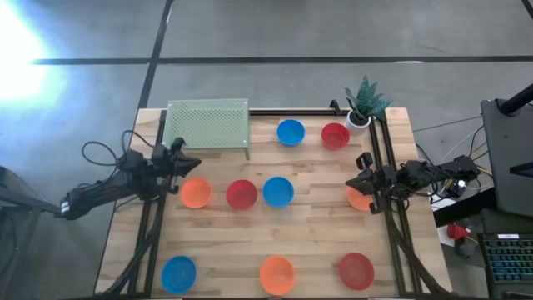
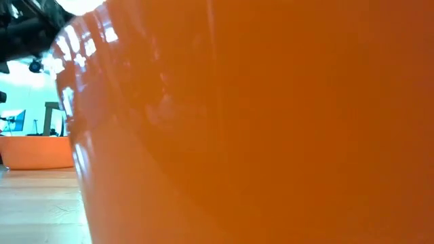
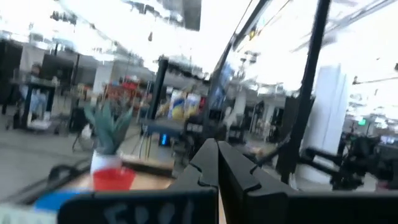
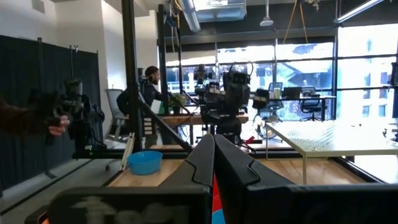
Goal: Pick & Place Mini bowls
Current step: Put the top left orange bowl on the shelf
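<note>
- Bowls everywhere, nine of them, and none looks gathered yet; judging by the spread, nearly all of the picking and placing is left to do.
- Landmark is the green perforated rack [image 1: 207, 125] at the table's far side. Just beside it toward the plant sit a blue bowl [image 1: 290, 132] and a red bowl [image 1: 335, 136], with the white plant pot [image 1: 359, 119] beyond them.
- On the near side of the rack runs a middle row: an orange bowl [image 1: 196, 193], a second red bowl [image 1: 241, 194], a second blue bowl [image 1: 278, 191], and well away from the rack a half-hidden orange bowl [image 1: 359, 198].
- Farthest from the rack, along the table's near edge: blue [image 1: 178, 272], orange [image 1: 277, 274], red [image 1: 356, 270].
- Left gripper [image 1: 185, 163] hangs just off the rack's near corner, beside the first orange bowl; its wrist view shows the fingers [image 3: 205, 165] pressed together, nothing between them.
- Right gripper [image 1: 360, 182] hovers over that half-hidden orange bowl, well apart from the rack, also clenched and empty.
- Materials: glossy smooth plastic bowls, round and shallow; the low view fills with one shiny orange wall [image 2: 271, 122]. Wood-plank table [image 1: 316, 237], pale and striped; the rack is holed sheet on thin legs.
</note>
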Robot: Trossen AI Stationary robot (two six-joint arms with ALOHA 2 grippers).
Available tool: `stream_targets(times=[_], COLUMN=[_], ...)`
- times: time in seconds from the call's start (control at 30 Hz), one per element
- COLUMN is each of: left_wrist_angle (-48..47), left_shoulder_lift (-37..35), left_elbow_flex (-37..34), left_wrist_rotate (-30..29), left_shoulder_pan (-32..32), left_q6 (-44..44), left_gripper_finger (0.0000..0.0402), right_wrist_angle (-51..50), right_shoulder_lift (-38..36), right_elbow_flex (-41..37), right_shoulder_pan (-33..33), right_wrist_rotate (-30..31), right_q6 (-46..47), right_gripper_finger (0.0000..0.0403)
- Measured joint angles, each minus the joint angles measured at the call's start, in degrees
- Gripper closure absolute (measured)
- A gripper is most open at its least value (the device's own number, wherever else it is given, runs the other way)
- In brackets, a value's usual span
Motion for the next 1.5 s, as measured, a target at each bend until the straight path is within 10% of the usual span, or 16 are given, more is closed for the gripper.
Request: stream_targets(times=[0.97,1.5], left_wrist_angle=[-56.9,-68.9], left_shoulder_lift=[31.6,41.8], left_elbow_flex=[38.7,43.5], left_wrist_rotate=[-1.3,-0.7], left_shoulder_pan=[-0.2,-5.8], left_q6=[7.8,-2.4], left_gripper_finger=[0.0402,0.0402], right_wrist_angle=[0.1,0.1], right_shoulder_lift=[0.0,0.0], right_elbow_flex=[0.0,0.0], right_shoulder_pan=[0.0,0.0], right_wrist_rotate=[-0.1,-0.1], right_q6=[0.0,0.0], right_gripper_finger=[0.0394,0.0394])
